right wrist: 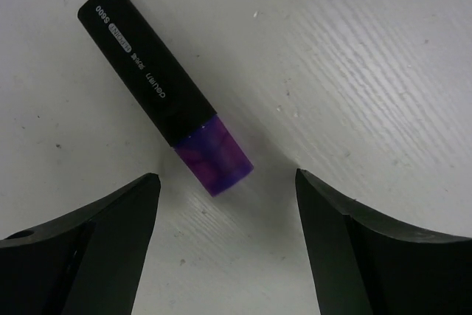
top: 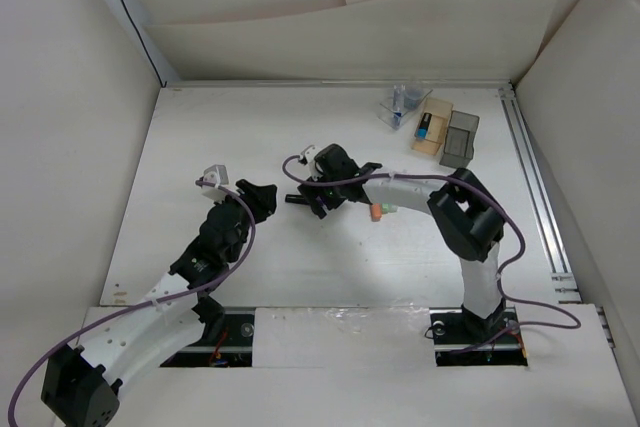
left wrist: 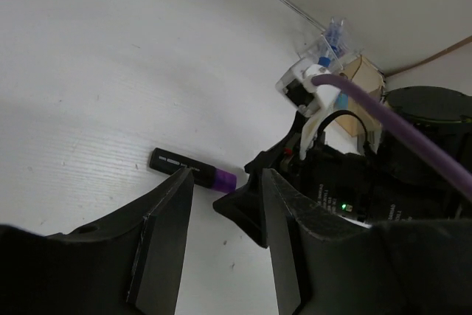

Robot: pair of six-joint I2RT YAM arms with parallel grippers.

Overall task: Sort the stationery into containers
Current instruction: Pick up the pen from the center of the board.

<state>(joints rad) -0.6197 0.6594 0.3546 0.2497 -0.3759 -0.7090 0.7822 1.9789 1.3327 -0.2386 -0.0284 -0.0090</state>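
Marker, purple-tipped, one, flat on table mid-frame. Purple end between fingertips of right gripper: spread wide, empty, no contact. Left gripper just left of marker, parted, empty. One orange stick beside right forearm. Three containers upper right: cup, wooden box, grey box.

overhead looks down; both wrist cameras closely share the marker.

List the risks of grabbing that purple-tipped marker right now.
1. Only the purple end of the purple-tipped marker sits between the fingers of the open right end effector, and the marker lies diagonally. Closing may pivot it or squirt it away.
2. The left end effector is close by, so the two could collide.
3. The orange stick lies by the right forearm and might get swept.
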